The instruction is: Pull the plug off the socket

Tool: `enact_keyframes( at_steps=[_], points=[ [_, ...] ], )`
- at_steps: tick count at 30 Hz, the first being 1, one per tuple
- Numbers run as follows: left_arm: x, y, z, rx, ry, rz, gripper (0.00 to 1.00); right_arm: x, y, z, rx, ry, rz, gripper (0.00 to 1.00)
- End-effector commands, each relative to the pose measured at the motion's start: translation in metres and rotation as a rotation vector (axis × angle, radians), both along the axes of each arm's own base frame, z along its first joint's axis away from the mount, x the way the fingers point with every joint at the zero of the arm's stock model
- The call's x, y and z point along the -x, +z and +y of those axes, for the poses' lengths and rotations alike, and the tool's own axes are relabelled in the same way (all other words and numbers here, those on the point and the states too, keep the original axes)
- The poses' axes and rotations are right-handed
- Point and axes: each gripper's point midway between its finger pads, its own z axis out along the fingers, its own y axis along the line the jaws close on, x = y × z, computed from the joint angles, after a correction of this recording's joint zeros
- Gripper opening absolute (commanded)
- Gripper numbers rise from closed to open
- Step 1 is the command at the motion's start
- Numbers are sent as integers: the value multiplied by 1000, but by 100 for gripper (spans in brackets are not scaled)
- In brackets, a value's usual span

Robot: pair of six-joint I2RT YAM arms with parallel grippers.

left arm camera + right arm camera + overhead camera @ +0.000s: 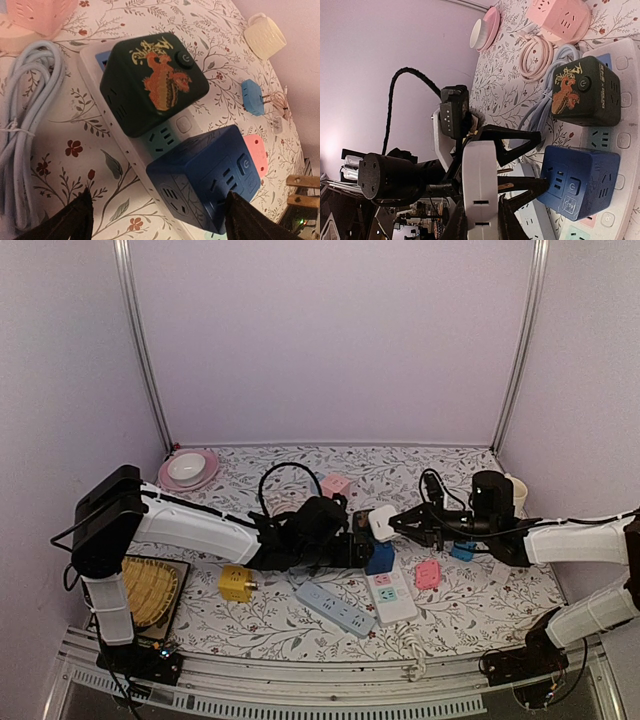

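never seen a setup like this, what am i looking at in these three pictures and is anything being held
Two robot arms are bolted at the table's near edge, each ending in a two-finger gripper. The wide picture comes from a fixed camera above and behind them; the other two come from a camera on each wrist. On the flowered tablecloth lies a white power strip carrying a dark cube adapter printed with a gold dragon and a blue cube adapter. The left gripper hangs open over those. The right gripper is shut on a white cube plug whose brass prongs show bare, so it is out of the socket.
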Motion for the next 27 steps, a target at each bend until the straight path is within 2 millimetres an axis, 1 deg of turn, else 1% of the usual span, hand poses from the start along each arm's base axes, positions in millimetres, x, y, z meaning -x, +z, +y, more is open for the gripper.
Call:
enact_keyframes(
  at_steps=[1, 4, 5, 6, 10, 11, 15, 16, 19, 22, 27],
  points=[
    [-2, -1, 6, -48, -11, -23, 91, -15, 12, -9, 35, -44, -63, 5],
    [2, 23, 2, -22, -31, -69, 91, -30, 3, -25, 147, -116, -101, 5],
    [3, 27, 2, -18, -35, -77, 91, -35, 0, -30, 181, -140, -106, 5],
    [5, 35, 3, -8, -37, -89, 91, -39, -2, -36, 211, -159, -121, 5],
    [14, 53, 7, 14, -38, -119, 91, -53, -13, -60, 334, -245, -150, 6],
    [16, 56, 9, 18, -37, -125, 91, -60, -18, -69, 384, -288, -154, 6],
    [29, 64, 16, 31, -38, -137, 91, -78, -43, -93, 587, -344, -169, 7],
    [33, 65, 17, 32, -42, -140, 91, -85, -47, -99, 630, -363, -167, 7],
    [41, 66, 23, 26, -44, -143, 91, -97, -62, -115, 766, -396, -162, 6],
    [47, 64, 29, 12, -42, -140, 91, -104, -74, -128, 870, -420, -155, 6],
    [54, 59, 41, 4, -32, -130, 91, -108, -92, -141, 993, -414, -131, 8]
  ],
)
